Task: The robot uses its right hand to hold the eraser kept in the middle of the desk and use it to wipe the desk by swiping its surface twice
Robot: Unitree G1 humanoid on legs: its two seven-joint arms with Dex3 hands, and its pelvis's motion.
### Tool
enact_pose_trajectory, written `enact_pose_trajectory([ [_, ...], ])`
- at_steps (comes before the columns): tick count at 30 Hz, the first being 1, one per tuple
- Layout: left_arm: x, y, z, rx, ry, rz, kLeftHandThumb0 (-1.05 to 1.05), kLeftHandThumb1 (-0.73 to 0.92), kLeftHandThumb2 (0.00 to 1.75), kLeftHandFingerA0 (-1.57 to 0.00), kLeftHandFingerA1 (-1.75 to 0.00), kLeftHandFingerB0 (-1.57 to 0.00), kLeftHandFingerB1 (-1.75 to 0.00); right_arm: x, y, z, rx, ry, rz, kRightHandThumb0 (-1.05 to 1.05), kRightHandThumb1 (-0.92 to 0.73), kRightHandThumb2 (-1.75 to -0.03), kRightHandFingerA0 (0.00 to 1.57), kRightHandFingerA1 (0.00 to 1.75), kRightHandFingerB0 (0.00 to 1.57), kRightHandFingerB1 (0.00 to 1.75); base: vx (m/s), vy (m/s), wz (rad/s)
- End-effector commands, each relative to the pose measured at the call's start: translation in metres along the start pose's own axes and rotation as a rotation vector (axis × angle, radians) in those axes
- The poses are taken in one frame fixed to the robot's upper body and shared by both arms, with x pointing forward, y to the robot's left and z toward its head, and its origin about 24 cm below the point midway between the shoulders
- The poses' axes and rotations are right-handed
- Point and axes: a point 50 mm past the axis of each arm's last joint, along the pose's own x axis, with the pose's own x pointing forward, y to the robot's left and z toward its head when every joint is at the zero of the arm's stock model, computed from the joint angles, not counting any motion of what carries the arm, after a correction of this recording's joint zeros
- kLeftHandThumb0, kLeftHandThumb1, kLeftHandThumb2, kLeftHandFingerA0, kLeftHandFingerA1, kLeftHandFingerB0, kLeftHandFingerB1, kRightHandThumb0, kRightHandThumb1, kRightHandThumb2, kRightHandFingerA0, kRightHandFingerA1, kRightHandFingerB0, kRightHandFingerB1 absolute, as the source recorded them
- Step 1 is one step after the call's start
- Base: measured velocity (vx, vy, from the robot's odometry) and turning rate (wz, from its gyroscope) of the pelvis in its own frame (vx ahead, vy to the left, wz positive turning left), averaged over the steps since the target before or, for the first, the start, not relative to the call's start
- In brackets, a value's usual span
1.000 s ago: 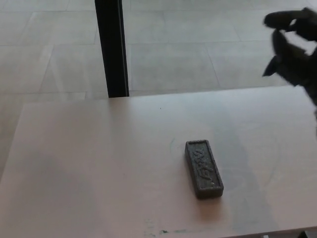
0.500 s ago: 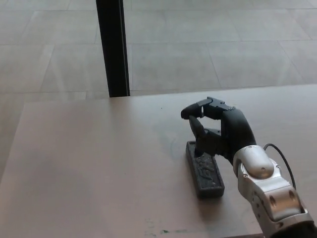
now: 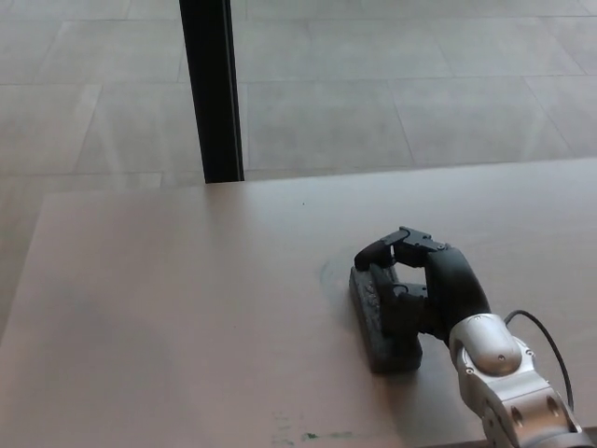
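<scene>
1. Lying near the middle of the pale, smooth surface (image 3: pixel 168 308), toward its near edge, the eraser (image 3: pixel 371 322) is a dark rectangular block with a raised rim and lettering on top.
2. Head view: the glossy black right hand (image 3: pixel 420 285) rests over the eraser's right side, its thick fingers (image 3: pixel 375 252) curled across the top in contact with it; a firm grip cannot be confirmed.
3. A silver metal wrist (image 3: pixel 499 373) follows; a black post (image 3: pixel 211 89) stands beyond on the tiled floor (image 3: pixel 420 84).

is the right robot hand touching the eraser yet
Touching. The head view shows the right robot hand lying on top of the eraser, its fingers curled over the far end, no gap visible.
</scene>
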Motion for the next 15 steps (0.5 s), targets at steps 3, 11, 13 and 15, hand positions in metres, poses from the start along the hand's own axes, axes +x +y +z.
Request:
enact_pose_trajectory([
  [3,0.000,0.002,0.003,-0.021,-0.018,0.005,-0.45,0.53,0.94,-0.73,-0.80,-0.51,-0.67,-0.004,0.004,-0.012,-0.020,-0.003,0.009,-0.37,-0.73,-0.83,1.02,1.75,0.70,1.71,0.00,0.000,0.00],
  [11,0.000,0.000,0.001,-0.017,-0.009,-0.006,-0.47,0.55,0.96,-0.75,-0.80,-0.58,-0.71,-0.011,0.005,-0.031,-0.030,0.056,-0.013,-0.37,-0.71,-0.88,1.03,1.75,0.74,1.75,0.00,0.000,0.00],
  [13,-0.001,-0.001,0.000,-0.018,-0.022,-0.006,-0.46,0.56,0.97,-0.73,-0.78,-0.59,-0.71,-0.013,0.003,-0.038,-0.057,0.075,-0.026,-0.39,-0.75,-0.81,0.98,1.75,0.71,1.75,0.00,0.000,0.00],
  [15,-0.001,-0.001,0.001,-0.024,-0.021,-0.011,-0.45,0.56,0.97,-0.71,-0.77,-0.58,-0.70,-0.015,0.001,-0.044,-0.047,0.103,-0.047,-0.41,-0.75,-0.78,0.97,1.75,0.70,1.75,0.00,0.000,0.00],
])
